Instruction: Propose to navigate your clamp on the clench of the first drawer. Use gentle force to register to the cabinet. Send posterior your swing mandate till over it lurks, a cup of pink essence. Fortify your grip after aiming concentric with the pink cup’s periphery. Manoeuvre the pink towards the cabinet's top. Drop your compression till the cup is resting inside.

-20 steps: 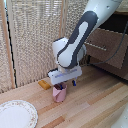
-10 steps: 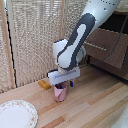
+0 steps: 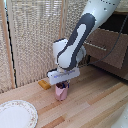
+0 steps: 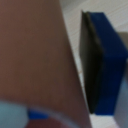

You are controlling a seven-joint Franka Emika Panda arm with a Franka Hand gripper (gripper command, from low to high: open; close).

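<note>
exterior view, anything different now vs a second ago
The gripper's fingers have moved closer together. The tool still sits low over the pink cup on the wooden table; whether it has closed on the cup cannot be told. The plate and the yellow block lie as before.

A small pale pink plastic mug [image 3: 61,92] stands on a light wooden tabletop [image 3: 95,107], directly under the white robot arm's two-finger gripper [image 3: 61,86]. A round patterned plate [image 3: 16,114] lies toward the exterior view's left. A large dark brown wooden cabinet [image 3: 107,47] stands behind, toward the right.

A home-like room: woven blinds [image 3: 35,40], wooden table [image 3: 95,107], floral plate [image 3: 16,114].
</note>
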